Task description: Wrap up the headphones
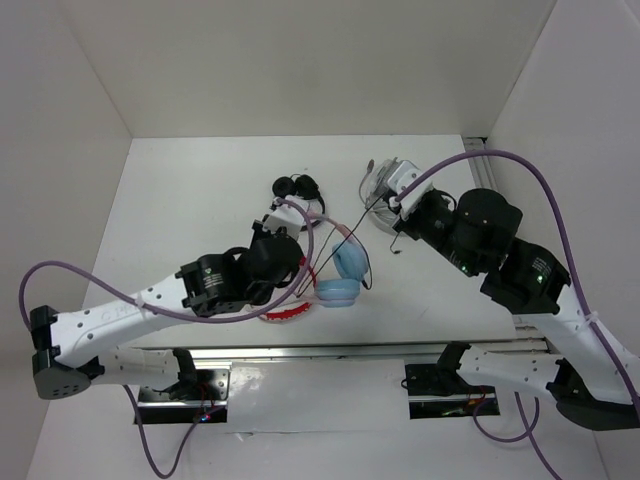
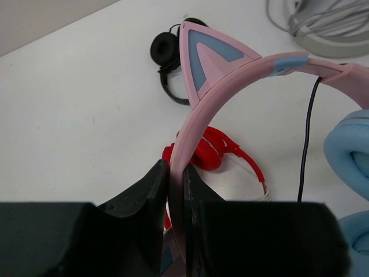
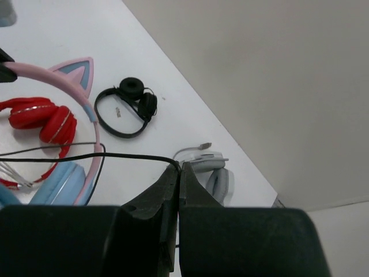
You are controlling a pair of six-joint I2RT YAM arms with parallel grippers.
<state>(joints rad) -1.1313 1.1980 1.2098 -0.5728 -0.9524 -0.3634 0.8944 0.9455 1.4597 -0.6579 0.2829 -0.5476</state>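
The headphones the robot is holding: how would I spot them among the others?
On the white table, look where the left gripper pinches a headband and the right gripper pinches a thin black cable. Those headphones have a pink headband with cat ears and light blue ear cups; the red pair, the black pair and the grey-white pair have no ears.

Left of my left pincer [image 2: 176, 167], the table [image 2: 69, 127] lies open. At its tips the headband [image 2: 199, 109] arches across, with the red pair [image 2: 210, 153] beneath and the black pair [image 2: 167, 55] beyond. A taut cable [image 3: 115, 155] runs to my right pincer [image 3: 179, 167]; the grey pair [image 3: 216, 179] lies well below its tips.
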